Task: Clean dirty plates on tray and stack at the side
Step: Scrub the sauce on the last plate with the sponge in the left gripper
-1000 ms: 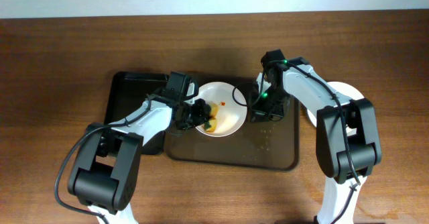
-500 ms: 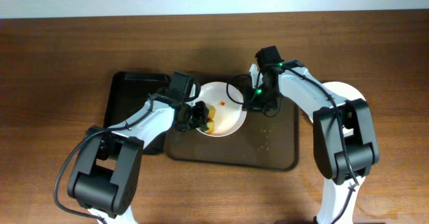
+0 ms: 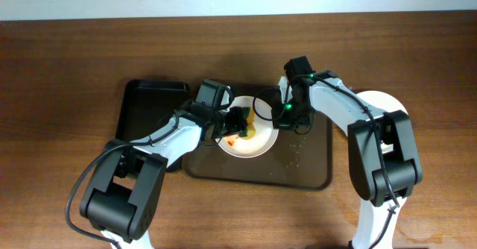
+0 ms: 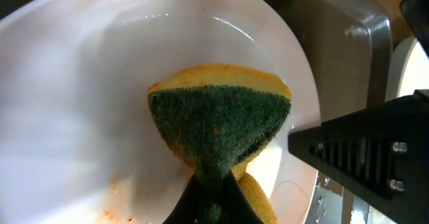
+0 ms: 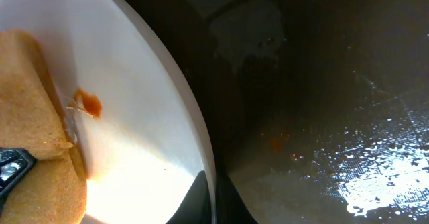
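Note:
A white plate [image 3: 257,139] lies on the brown tray [image 3: 305,167], with orange-red sauce smears near its left side. My left gripper [image 3: 235,121] is shut on a green-yellow sponge [image 4: 218,123] and presses it onto the plate [image 4: 80,83]. My right gripper [image 3: 282,115] is shut on the plate's right rim; in the right wrist view the rim [image 5: 201,143] runs between the gripper [image 5: 214,194] jaws. A sauce spot [image 5: 88,104] sits beside the sponge [image 5: 30,137]. A plain white plate [image 3: 384,102] lies right of the tray, partly under my right arm.
A narrower black tray [image 3: 145,107] lies left of the brown tray, partly under my left arm. The brown tray's floor [image 5: 335,117] is wet with small orange specks. Bare wooden table surrounds both trays.
My right gripper is still shut on the plate's right rim. My left gripper has slid the sponge rightward across the plate. The plate has shifted slightly right.

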Motion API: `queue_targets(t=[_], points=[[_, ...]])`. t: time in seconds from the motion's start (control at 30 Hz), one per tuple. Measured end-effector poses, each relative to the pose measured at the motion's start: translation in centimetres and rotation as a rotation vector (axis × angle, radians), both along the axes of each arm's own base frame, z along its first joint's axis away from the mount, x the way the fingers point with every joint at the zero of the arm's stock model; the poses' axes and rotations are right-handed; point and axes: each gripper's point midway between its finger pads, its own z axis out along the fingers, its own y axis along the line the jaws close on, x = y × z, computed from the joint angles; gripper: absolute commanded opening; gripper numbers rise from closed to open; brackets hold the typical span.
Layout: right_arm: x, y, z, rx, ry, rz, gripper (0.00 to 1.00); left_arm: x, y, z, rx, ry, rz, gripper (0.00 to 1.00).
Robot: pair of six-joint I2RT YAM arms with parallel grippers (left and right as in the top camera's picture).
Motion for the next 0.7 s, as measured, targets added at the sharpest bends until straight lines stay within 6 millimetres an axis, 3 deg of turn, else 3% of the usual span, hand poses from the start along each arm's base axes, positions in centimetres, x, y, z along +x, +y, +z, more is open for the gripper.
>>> queue_targets(t=[0.57,0.7], points=[[-0.1,0.0,0.0,-0.001,0.004,0.000,0.04,1.6,-2.0,2.4,-0.166,-0.009,0.068,0.00],[-0.1,0.0,0.0,-0.001,0.005,0.000,0.04,1.5,-3.4,2.4,-0.192,-0.024,0.051,0.00]])
